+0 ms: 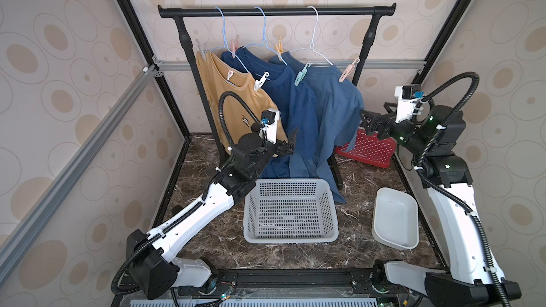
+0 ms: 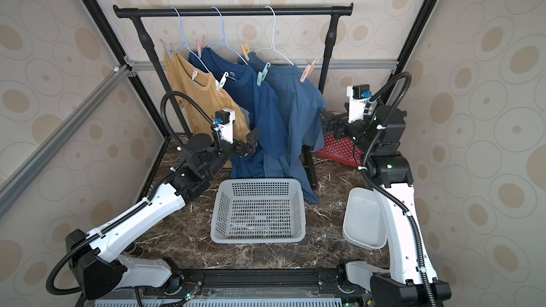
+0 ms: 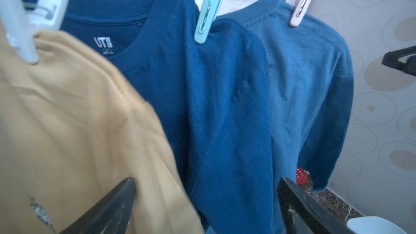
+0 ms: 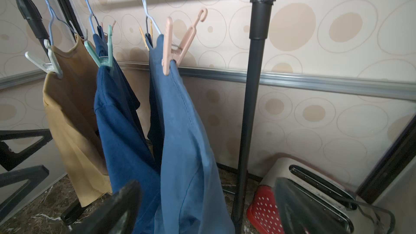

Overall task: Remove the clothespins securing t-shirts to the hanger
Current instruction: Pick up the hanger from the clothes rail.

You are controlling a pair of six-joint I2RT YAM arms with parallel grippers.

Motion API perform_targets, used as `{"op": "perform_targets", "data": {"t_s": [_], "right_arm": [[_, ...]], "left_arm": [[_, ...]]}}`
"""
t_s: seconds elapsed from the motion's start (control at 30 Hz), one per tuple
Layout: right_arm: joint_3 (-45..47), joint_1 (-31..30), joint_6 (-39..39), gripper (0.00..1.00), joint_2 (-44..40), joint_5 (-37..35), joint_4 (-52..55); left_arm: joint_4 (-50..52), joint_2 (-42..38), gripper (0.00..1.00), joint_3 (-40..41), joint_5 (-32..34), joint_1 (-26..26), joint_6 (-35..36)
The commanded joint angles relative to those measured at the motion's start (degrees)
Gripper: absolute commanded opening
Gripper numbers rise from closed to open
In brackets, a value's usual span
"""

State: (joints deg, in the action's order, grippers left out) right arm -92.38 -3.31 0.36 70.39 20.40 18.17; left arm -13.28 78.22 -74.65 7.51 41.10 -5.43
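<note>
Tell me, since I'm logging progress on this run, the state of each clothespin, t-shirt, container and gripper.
white clothespin: clipped on
teal clothespin: clipped on
front pink clothespin: clipped on
grey clothespin: clipped on
rear pink clothespin: clipped on
orange-yellow clothespin: clipped on
mustard t-shirt: hanging
dark blue t-shirt: hanging
medium blue t-shirt: hanging
grey basket: empty
white tub: empty
left gripper: open
right gripper: open

mustard t-shirt [image 1: 212, 87], navy t-shirt [image 1: 295, 107], mid-blue t-shirt [image 1: 334, 98], teal clothespin [image 1: 301, 76]
</note>
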Motion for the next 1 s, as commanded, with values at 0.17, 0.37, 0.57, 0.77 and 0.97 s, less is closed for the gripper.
{"op": "perform_targets", "data": {"t_s": [0.17,0.37,0.57,0.77,0.97], "right_arm": [[-6.00,-0.03,-2.93,0.90,5.63,4.65,-3.94],[-9.44,0.11,-1.78,0.84,9.32,8.95,-6.11],[-13.45,0.14,-0.33,0.77,13.54,11.17,-7.26],[-17.21,0.13,1.15,0.67,17.31,13.53,-7.12],[-20.31,0.08,3.31,0.59,20.44,16.57,-7.03]], "left_arm": [[-3.46,6.35,0.99,-10.27,-3.92,3.22,1.83],[-3.68,8.82,0.99,-14.32,-5.47,4.82,1.98],[-4.56,11.02,0.99,-16.66,-6.54,6.52,2.40],[-4.57,11.70,0.99,-18.05,-6.30,6.89,2.70],[-4.43,12.37,0.99,-19.18,-6.27,6.95,2.49]]}}
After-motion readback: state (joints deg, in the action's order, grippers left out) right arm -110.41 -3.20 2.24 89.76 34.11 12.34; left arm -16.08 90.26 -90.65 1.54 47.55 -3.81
